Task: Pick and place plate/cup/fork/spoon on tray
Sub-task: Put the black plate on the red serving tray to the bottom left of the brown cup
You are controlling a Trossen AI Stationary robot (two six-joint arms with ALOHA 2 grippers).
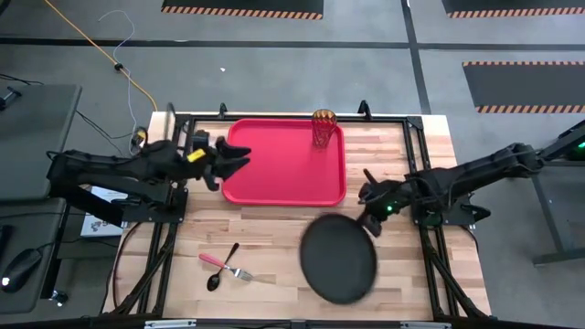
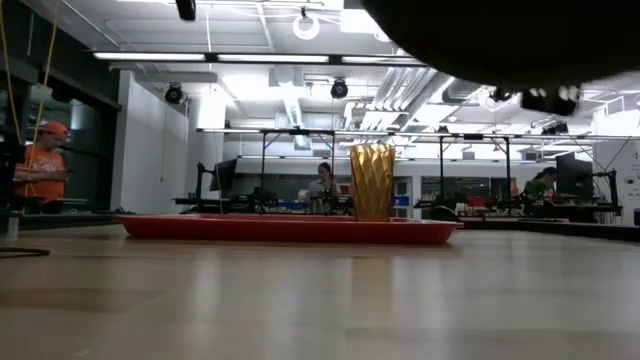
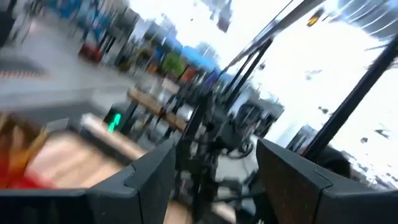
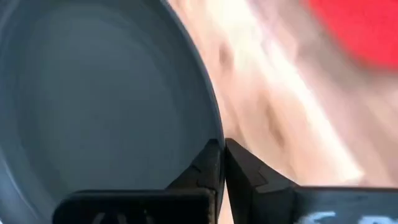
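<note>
**A:** Where is the plate [image 1: 339,259]?

**B:** It is near the table's [image 1: 274,239] front edge, right of centre, just in front of the red tray [image 1: 285,164]. In the low view its dark underside fills the top right corner, clear above the wood, so it is lifted.

**A:** What holds it?

**B:** The right gripper [image 1: 370,222]. In the right wrist view the two dark fingers [image 4: 208,169] are pinched nearly together on the plate's raised rim, one on the inside, one on the outside.

**A:** And the left gripper [image 1: 236,159]?

**B:** It hovers at the tray's left edge, its fingers [image 3: 149,174] partly open with nothing between them.

**A:** What is on the tray?

**B:** Only the amber cup [image 1: 324,127], standing upright in the far right corner. The low view shows its faceted wall rising from the tray's rim.

**A:** The cutlery?

**B:** On the bare wood at the front left. The fork [image 1: 226,267], with its reddish handle, and the dark spoon [image 1: 220,269] lie crossed over each other, well apart from both the tray and the plate.
</note>
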